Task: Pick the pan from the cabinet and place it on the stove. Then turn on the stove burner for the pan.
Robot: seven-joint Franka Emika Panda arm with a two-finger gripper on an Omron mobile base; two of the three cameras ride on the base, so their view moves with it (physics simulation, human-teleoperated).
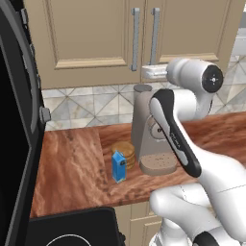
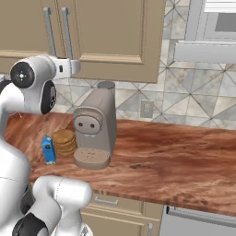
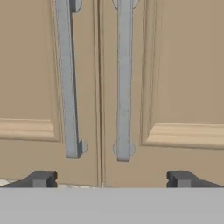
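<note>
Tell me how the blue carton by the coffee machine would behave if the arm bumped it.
The blue carton stands tall and narrow, so it would probably tip rather than slide. It looks small, likely light. The cookies touch or nearly touch it, so they might shift too.

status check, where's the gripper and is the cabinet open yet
Gripper open, empty, facing the cabinet doors. Both doors shut, pan unseen. Right door's handle dead ahead between the fingers, nothing in the way.

Our two base views look forward and down from behind, sharing the cabinet (image 1: 96, 33) doors and counter (image 2: 175, 161); our hand view faces those doors closely.
</note>
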